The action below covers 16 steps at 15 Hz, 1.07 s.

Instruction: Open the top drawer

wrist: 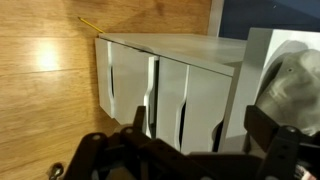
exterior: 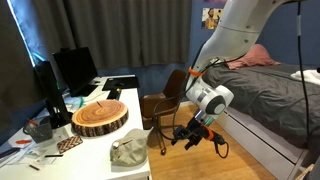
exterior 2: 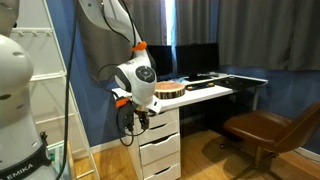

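Presently: gripper (exterior 2: 133,120), fingers spread and holding nothing, sits just left of the top drawer (exterior 2: 163,125). Drawer front flush, interior hidden. Wrist view cuts off the gripper's base.

Home bedroom, bed (exterior: 268,88), desk (exterior 2: 222,91), monitor (exterior: 74,68)

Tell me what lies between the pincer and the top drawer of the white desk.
Nothing lies there: in an exterior view the pincer and the top drawer are apart with a bare gap; the wrist view agrees.
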Motion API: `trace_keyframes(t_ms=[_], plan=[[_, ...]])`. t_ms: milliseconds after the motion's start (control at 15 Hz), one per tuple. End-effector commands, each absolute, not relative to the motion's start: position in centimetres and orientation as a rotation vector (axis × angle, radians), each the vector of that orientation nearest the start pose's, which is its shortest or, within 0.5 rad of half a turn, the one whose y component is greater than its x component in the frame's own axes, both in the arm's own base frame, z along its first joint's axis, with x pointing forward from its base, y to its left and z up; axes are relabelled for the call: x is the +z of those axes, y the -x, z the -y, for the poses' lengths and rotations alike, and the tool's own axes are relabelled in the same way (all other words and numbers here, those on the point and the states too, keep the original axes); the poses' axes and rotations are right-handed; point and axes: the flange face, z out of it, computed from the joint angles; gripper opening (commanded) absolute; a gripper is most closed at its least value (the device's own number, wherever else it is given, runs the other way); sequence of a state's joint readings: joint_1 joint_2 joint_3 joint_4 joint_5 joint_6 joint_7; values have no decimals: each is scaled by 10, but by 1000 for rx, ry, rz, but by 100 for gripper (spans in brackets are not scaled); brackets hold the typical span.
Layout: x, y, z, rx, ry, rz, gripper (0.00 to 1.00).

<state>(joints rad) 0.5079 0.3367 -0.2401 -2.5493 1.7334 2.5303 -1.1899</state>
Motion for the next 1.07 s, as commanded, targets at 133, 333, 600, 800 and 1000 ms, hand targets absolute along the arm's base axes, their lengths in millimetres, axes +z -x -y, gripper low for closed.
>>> trace_keyframes(t_ms=[133, 333, 600, 800, 1000], plan=[[28, -428, -96, -167, 2419, -242, 100], [-14, -456, -101, -186, 2405, -260, 100], [-32, -502, -119, -182, 2340, -271, 100], [-29, -495, -118, -190, 2365, -258, 100], [-31, -499, -119, -193, 2361, -261, 100]])
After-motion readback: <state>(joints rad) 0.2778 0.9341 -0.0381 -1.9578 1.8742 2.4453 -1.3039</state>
